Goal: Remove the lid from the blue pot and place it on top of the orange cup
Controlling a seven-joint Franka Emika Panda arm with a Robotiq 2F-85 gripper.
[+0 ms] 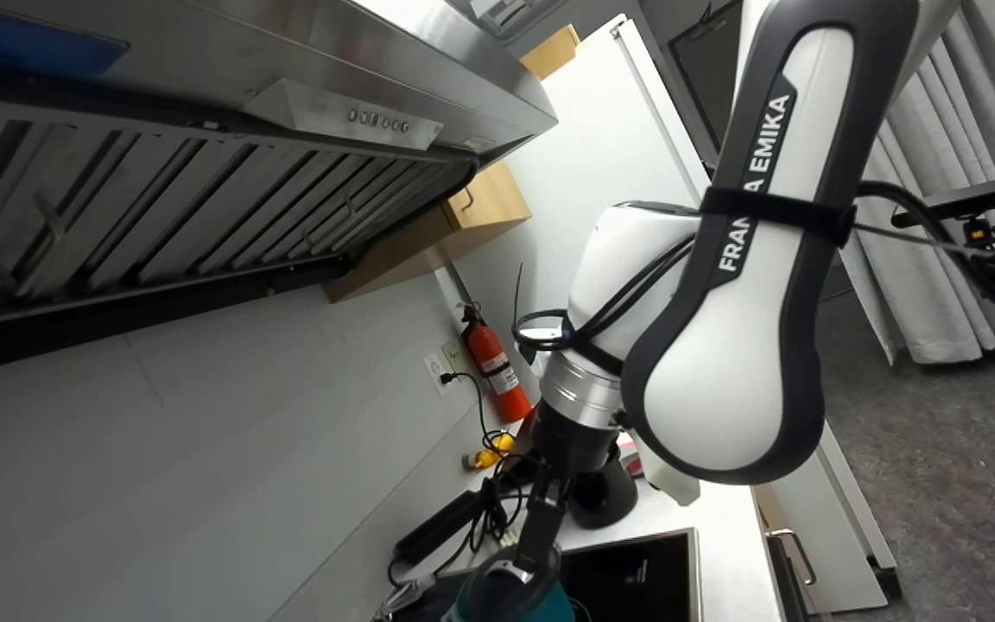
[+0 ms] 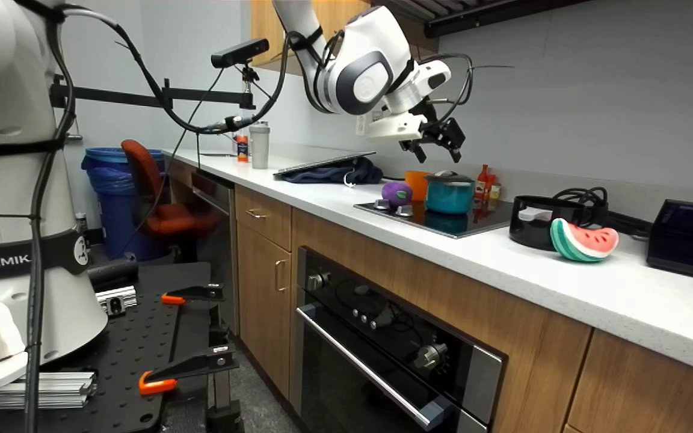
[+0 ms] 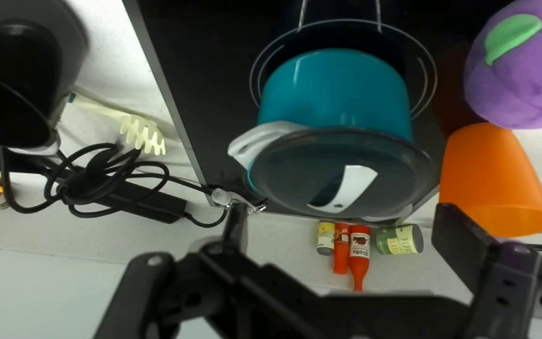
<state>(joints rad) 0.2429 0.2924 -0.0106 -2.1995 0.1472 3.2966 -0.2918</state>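
The blue pot (image 2: 446,199) stands on the black cooktop. It also shows in the wrist view (image 3: 337,92) and partly in an exterior view (image 1: 560,606). Its dark lid (image 3: 294,174), with a black-and-white handle (image 3: 352,183), sits on it; the lid also shows in both exterior views (image 2: 447,177) (image 1: 510,589). The orange cup (image 2: 417,185) stands beside the pot and shows at the right of the wrist view (image 3: 490,174). My gripper (image 2: 438,159) is open and empty above the lid, apart from it; in the wrist view its fingers (image 3: 341,214) are wide apart.
A purple toy (image 3: 525,70) is near the cup. Small red bottles (image 3: 359,249) and a green can (image 3: 400,239) stand behind the pot. A black container (image 2: 539,224), watermelon toy (image 2: 587,242) and cables (image 3: 111,181) are beside the cooktop (image 2: 485,224). A range hood (image 1: 230,173) hangs overhead.
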